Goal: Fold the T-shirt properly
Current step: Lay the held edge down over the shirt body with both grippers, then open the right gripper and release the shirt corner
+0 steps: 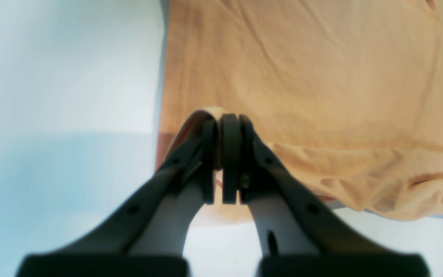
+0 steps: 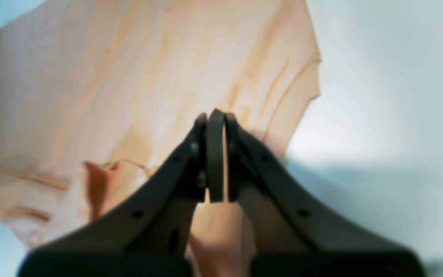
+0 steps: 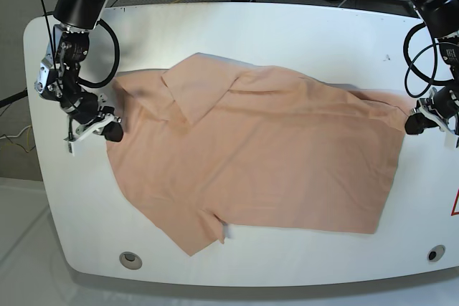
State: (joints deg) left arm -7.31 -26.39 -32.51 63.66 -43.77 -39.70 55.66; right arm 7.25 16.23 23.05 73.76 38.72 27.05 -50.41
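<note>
T-shirt (image 3: 287,163) edge pinched in left pincer (image 1: 218,157)

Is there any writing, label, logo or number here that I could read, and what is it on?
No readable words, brands or numbers on anything.
White table: part of a red outline at its edge, cut off by the picture, no lettering visible.
Orange T-shirt: no text visible.

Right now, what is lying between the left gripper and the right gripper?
Between the left gripper and the right gripper lies the T-shirt, as the base view shows.
</note>
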